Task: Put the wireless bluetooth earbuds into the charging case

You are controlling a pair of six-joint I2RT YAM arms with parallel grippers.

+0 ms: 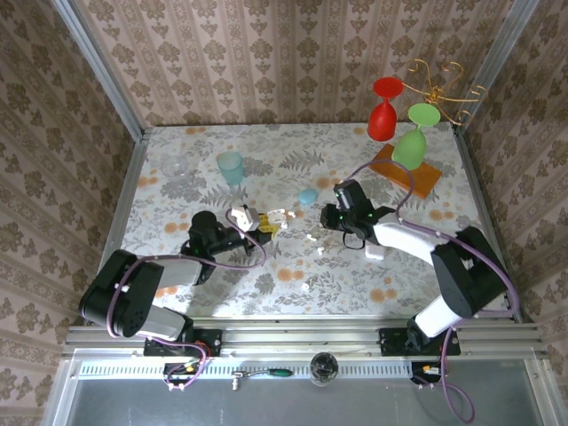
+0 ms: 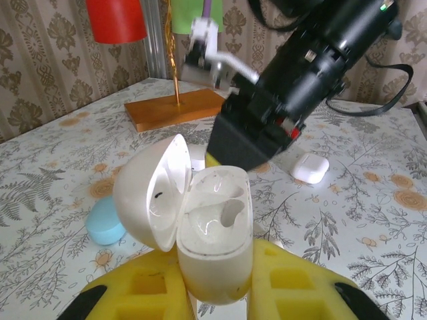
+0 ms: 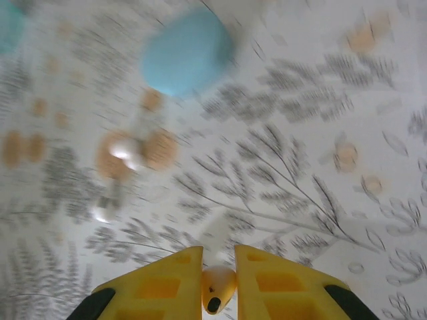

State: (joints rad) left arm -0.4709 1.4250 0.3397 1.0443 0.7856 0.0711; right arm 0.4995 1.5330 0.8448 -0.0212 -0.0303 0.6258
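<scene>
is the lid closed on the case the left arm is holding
No, the case in the left gripper has its lid swung open to one side, showing the hollows inside.

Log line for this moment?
left gripper: shut on open case | right gripper: shut on earbud | earbud not yet in case
</scene>
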